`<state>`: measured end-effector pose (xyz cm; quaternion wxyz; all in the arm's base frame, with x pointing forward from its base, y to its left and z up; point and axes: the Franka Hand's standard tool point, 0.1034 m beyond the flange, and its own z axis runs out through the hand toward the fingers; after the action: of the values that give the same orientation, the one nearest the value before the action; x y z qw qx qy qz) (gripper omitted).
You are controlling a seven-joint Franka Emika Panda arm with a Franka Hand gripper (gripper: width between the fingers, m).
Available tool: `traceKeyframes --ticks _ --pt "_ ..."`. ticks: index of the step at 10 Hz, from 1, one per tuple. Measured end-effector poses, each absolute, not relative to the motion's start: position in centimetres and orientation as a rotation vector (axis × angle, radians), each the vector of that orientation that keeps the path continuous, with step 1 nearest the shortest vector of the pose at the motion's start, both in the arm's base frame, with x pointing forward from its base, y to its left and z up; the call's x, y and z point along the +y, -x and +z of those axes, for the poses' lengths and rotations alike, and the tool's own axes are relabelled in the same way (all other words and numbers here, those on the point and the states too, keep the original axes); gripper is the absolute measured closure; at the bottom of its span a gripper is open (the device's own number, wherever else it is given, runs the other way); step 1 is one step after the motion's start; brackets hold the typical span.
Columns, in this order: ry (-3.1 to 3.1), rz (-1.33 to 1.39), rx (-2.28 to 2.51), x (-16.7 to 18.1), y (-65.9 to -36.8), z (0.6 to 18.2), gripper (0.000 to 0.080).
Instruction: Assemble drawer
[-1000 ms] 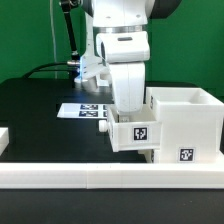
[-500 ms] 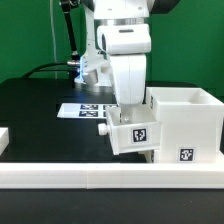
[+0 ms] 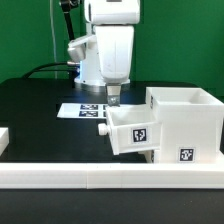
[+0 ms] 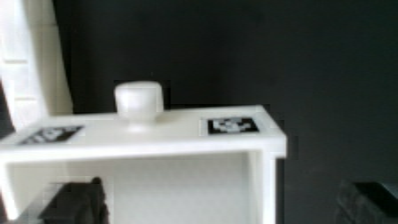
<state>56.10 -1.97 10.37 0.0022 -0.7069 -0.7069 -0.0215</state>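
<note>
The white drawer case (image 3: 186, 122) stands at the exterior view's right. A small white tray (image 3: 133, 131) with a black-and-white tag sits partly inside the case, its front sticking out toward the exterior view's left. In the wrist view the tray front (image 4: 151, 142) shows a round knob (image 4: 139, 103) and two tags. My gripper (image 3: 114, 98) hangs above the tray's front end, apart from it. In the wrist view the gripper (image 4: 217, 205) is open and empty, with one dark finger over the tray's inside and the other beyond its right wall.
The marker board (image 3: 84, 109) lies on the black table behind the tray. A long low white rail (image 3: 100, 178) runs along the front. Another white piece (image 3: 5, 138) shows at the exterior view's left edge.
My gripper was down around the tray's front. It has lifted straight up and a little toward the exterior view's left, leaving the tray in the case.
</note>
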Motion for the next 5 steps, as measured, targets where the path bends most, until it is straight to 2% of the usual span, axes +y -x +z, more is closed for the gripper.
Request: traceKeyframes --ticks 2,5 --pt "2.201 -0.063 -2.238 -4.6 -55.9 10.0 0.0151" --pt "2.151 -0.036 -2.218 -7.2 -54.4 6.6 0.0151"
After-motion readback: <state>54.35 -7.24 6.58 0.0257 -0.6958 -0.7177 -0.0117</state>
